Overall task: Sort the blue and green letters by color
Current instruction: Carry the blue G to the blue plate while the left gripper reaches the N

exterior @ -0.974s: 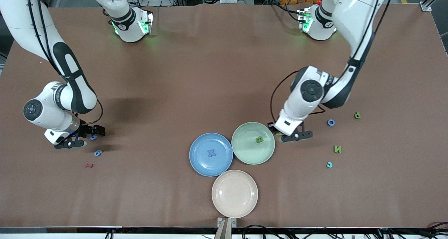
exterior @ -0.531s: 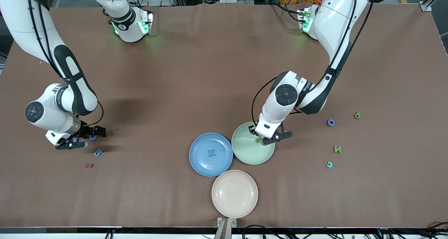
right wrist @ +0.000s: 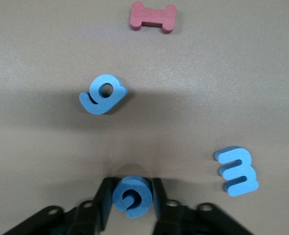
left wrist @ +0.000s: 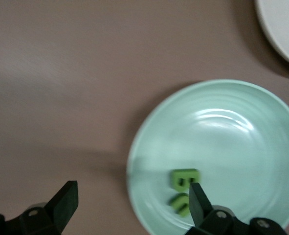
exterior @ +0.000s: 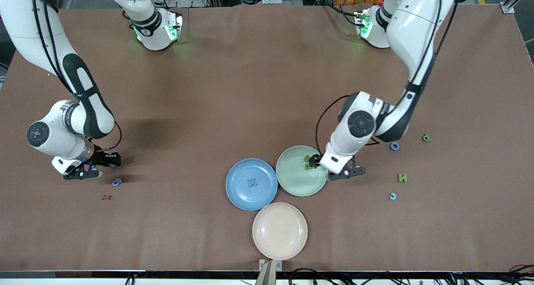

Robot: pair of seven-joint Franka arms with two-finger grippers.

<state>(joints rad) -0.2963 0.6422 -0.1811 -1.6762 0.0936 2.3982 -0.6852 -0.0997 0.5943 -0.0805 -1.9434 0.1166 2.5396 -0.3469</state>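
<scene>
Front view: right tool [exterior: 96,167] hides the blue letter [right wrist: 130,197] it clamps; a blue E-shaped piece [right wrist: 237,171] is partly seen there. Left wrist housing covers part of the green plate [exterior: 292,180] rim and one of two green letters [exterior: 309,166]. Small teal piece [exterior: 392,196]: shape unreadable. White plate [left wrist: 281,27] cut off at the left wrist view's edge.

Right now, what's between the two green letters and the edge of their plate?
Nothing. In the left wrist view the two green letters lie on bare green plate, near its rim.
</scene>
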